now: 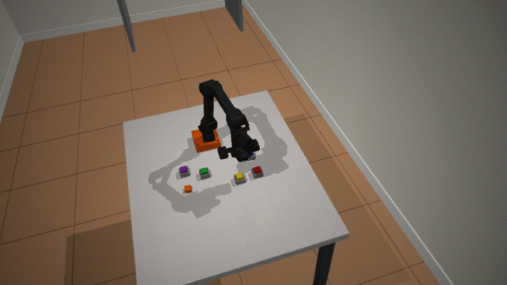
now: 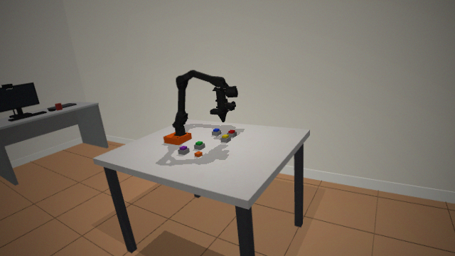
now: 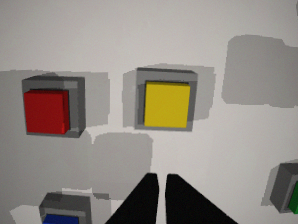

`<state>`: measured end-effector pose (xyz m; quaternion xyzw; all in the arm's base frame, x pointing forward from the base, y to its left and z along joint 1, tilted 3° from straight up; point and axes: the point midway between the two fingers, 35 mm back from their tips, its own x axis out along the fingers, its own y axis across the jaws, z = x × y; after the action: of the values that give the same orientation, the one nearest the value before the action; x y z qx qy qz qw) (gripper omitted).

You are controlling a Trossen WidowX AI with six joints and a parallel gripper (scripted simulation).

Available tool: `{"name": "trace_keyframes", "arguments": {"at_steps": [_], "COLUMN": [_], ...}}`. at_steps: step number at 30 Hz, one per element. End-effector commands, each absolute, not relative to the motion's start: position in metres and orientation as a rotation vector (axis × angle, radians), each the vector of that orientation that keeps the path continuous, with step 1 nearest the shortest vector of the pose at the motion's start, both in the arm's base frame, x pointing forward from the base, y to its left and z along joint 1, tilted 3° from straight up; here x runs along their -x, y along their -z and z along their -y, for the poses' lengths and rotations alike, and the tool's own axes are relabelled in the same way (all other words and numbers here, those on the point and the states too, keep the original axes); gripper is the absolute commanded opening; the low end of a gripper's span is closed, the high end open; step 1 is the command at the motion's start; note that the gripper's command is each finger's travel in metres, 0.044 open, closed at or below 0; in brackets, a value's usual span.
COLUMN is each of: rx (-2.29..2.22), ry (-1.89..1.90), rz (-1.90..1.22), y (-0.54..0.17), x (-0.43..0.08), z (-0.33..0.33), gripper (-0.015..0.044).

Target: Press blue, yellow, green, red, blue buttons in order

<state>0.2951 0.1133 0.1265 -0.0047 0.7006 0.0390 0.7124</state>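
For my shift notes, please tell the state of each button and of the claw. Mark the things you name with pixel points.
Claw [image 2: 223, 120] [image 3: 160, 183]: shut, raised above the table
Blue button [image 2: 216, 130] [image 3: 61, 220]: untouched
Yellow button [image 1: 239, 176] [image 2: 225, 136] [image 3: 167, 105]: up, untouched
Red button [image 1: 257, 169] [image 2: 232, 131] [image 3: 46, 112]: up, untouched
Green button [image 1: 203, 171] [image 2: 199, 143] [image 3: 295, 199]: untouched
Purple button [image 1: 184, 169] [image 2: 183, 148]: untouched
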Motion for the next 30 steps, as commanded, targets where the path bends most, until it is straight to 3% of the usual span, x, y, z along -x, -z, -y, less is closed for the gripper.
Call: {"name": "trace_keyframes", "arguments": {"at_steps": [1,8,30], "rx": [0.021,0.021,0.021], "ry": [-0.101,-0.101,-0.101], "rz": [-1.552,-1.552,-1.552], "y": [-0.127,-0.068,-0.042], "x": [-0.306,-0.307,-0.307], "z": [-0.104,-0.107,-0.108], "gripper": [0.002,0.002,0.002]}}
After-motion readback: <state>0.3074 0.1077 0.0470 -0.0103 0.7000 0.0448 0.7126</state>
